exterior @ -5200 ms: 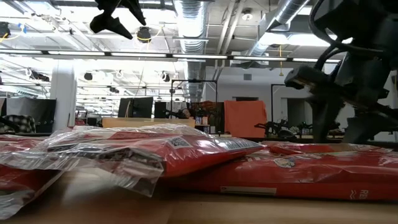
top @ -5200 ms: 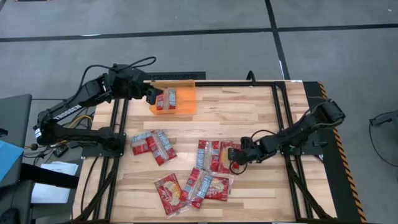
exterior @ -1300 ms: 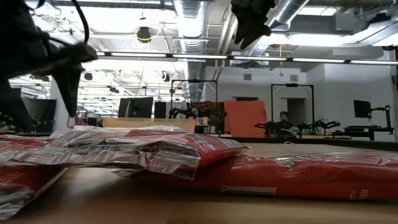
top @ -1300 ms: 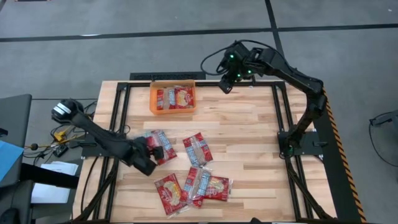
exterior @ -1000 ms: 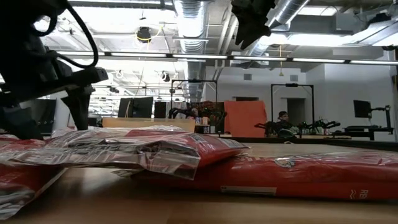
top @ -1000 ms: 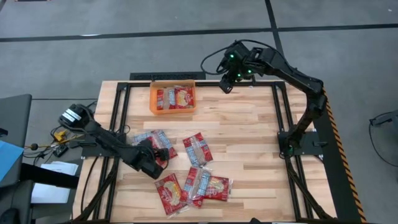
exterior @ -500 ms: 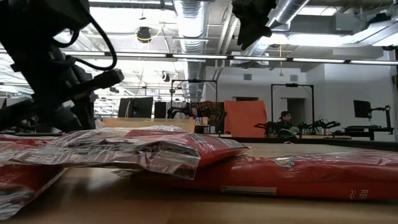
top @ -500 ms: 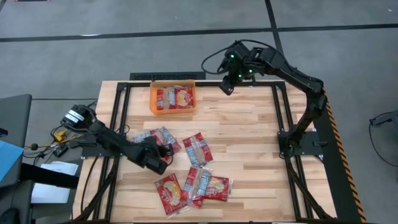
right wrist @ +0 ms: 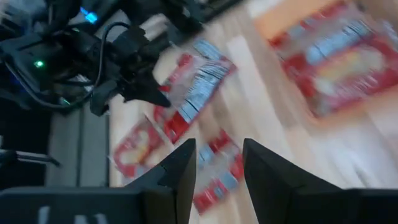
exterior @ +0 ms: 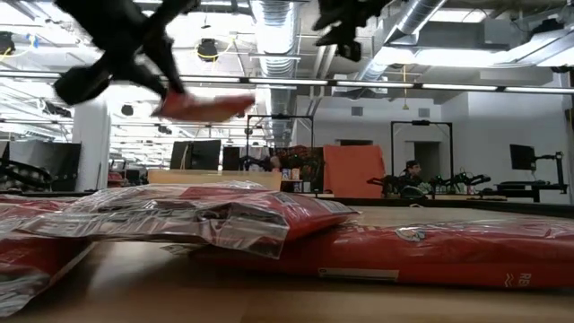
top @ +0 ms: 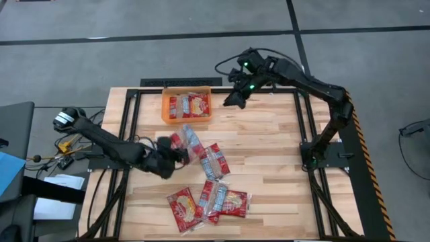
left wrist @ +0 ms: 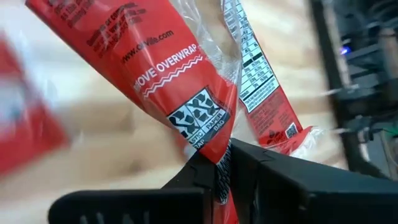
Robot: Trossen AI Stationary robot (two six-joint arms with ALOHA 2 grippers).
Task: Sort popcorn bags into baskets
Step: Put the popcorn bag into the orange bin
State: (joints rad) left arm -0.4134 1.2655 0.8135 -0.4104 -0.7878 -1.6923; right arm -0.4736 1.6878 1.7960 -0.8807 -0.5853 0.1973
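Note:
My left gripper [top: 176,156] is shut on one red popcorn bag [top: 187,143] and holds it above the middle left of the table; the low view shows it high at the gripper [exterior: 148,67]. A silver label panel [left wrist: 258,87] shows beside the red bag; whether it belongs to the same bag I cannot tell. The orange basket [top: 164,107] at the far left holds two bags lying flat. Several more bags [top: 213,161] lie flat on the wood. My right gripper [top: 235,99] hangs open over the far edge, right of the basket. My left gripper pinches the bag's end edge [left wrist: 214,163], close to its printed recycling mark, between its two fingers. The fingers come from the table's left side. The bag [exterior: 202,106] is lifted clear of the table and sticks out from the fingers toward the right.
A cluster of bags [top: 208,202] lies near the front edge, and in the low view these bags [exterior: 269,224] fill the foreground. A black frame [top: 295,121] runs along the table's sides and far edge. Bare wood lies between the basket and the right rail.
My left gripper has come down from the basket toward the near edge, shut on a bag at the middle left and lifted it; the bag now hangs clear of the table. My right gripper has risen, swung toward the far edge and slightly toward the table's left, and tipped.

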